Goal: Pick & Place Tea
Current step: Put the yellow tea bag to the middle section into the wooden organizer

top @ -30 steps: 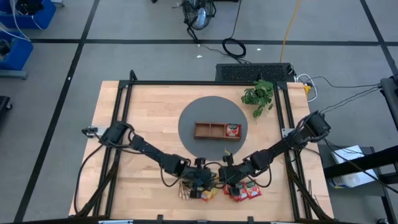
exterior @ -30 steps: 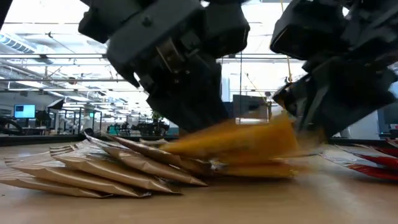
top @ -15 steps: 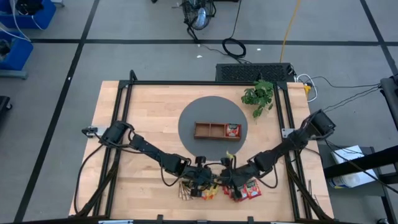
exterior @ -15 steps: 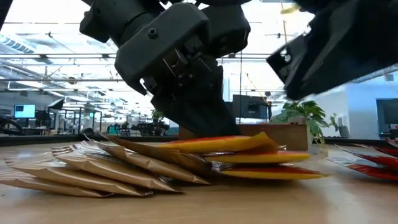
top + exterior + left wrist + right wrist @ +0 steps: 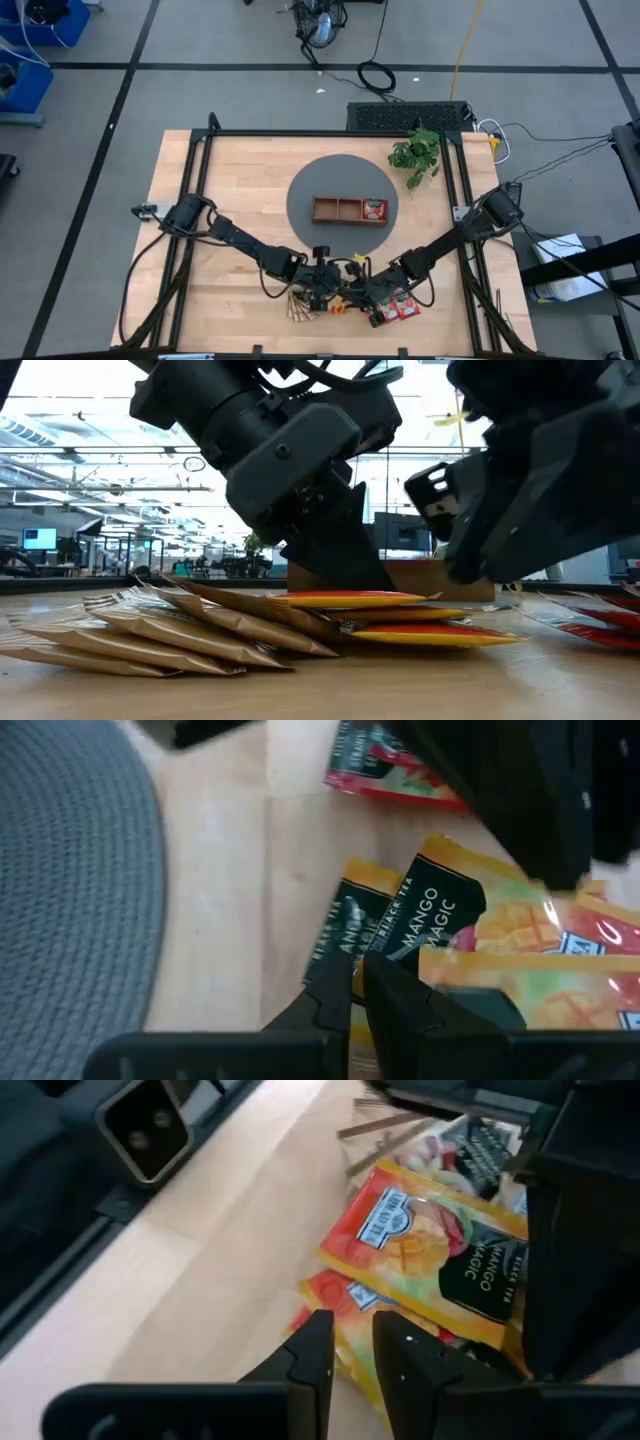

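Left gripper (image 5: 325, 293): we are hovering low at 6 o'clock on the tabletop (image 5: 230, 190), over the orange sachets (image 5: 400, 615); in the left wrist view our fingers (image 5: 330, 995) are nearly together above a "Mango Magic" sachet (image 5: 435, 915), holding nothing we can see.

Right gripper (image 5: 372, 298): we are working just beside the left one; fingers (image 5: 315, 1350) are narrowly parted over the orange sachet (image 5: 425, 1250), with no sachet between them.

Tea: sachets are lying fanned in a heap at 6 o'clock, green-and-tan ones (image 5: 150, 630) to the 9 o'clock side, red ones (image 5: 405, 308) to the 3 o'clock side; one red sachet (image 5: 375, 209) is sitting in the tray's 3 o'clock compartment.

Why so: we judge both arms are crowding the pile to separate a single sachet for the wooden tray (image 5: 348, 209) on the grey mat (image 5: 305, 195).

Hidden: the arms are covering the pile's middle from above; whether any fingertip is touching a sachet, we cannot tell.
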You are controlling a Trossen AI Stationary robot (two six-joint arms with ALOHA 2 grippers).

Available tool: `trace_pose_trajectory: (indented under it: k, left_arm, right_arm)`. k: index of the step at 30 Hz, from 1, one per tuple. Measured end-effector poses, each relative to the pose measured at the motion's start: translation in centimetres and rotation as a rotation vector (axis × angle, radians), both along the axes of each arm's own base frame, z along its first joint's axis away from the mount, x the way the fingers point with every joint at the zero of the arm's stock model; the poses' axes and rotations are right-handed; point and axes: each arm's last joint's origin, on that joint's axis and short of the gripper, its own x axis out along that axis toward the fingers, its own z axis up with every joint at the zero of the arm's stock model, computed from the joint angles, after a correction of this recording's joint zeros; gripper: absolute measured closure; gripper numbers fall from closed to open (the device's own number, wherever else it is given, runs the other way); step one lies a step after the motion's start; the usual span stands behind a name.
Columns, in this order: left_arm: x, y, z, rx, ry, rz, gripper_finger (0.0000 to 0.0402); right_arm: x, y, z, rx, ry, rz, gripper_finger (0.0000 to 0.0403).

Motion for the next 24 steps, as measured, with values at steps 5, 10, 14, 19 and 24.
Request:
trace_pose_trajectory:
  k: [5, 10, 14, 19, 24]
  left_arm:
    - [0.0, 0.0, 0.0, 0.011, 0.000, -0.009, 0.0367]
    - [0.0, 0.1, 0.0, 0.030, 0.005, -0.025, 0.0366]
    - [-0.2, 0.1, 0.1, 0.041, 0.015, -0.036, 0.0366]
    - [-0.5, -0.2, 1.8, 0.062, -0.013, -0.062, 0.0366]
    - [-1.4, -0.6, 3.8, 0.085, -0.022, -0.068, 0.0366]
  right_arm:
    - [0.8, -1.4, -0.9, -0.012, 0.022, -0.041, 0.0354]
    - [1.6, -2.8, -2.2, -0.017, 0.065, -0.097, 0.0366]
    - [1.6, -3.2, -2.5, -0.019, 0.092, -0.121, 0.0377]
    - [1.7, -3.5, -2.7, -0.022, 0.114, -0.139, 0.0393]
    - [1.6, -3.7, -2.8, -0.046, 0.116, -0.164, 0.0402]
